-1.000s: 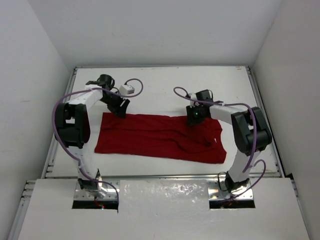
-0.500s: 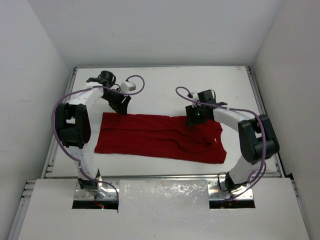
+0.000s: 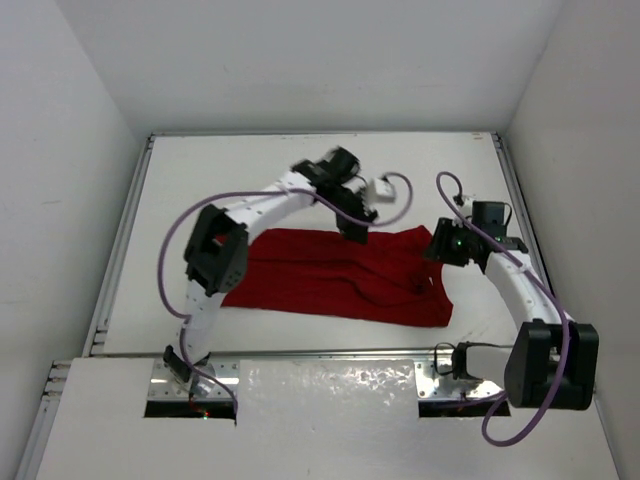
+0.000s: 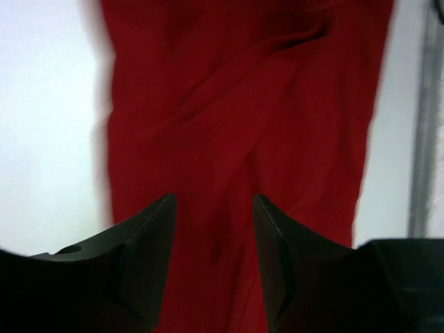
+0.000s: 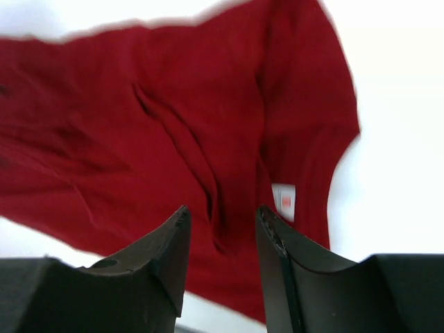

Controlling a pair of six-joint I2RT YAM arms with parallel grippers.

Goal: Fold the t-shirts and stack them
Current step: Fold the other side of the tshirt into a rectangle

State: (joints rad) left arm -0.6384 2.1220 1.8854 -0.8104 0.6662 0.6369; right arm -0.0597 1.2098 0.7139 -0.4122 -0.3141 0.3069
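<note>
The left arm (image 3: 215, 255) hides the left end of the dark red t-shirt (image 3: 330, 285), which lies across the tabletop's (image 3: 250, 170) middle. The left gripper (image 3: 353, 230) hangs over its far edge, jaws half apart, gripping nothing. The right gripper (image 3: 443, 247) at its far right corner is likewise. Both wrist views are blurred.

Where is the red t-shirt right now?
Top view: the dark red t-shirt lies centrally on the table, the left gripper over its far edge and the right gripper at its right end.

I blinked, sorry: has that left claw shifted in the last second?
Yes. The left gripper has swung away from the table's left rail, rightward to the t-shirt's far edge.
</note>
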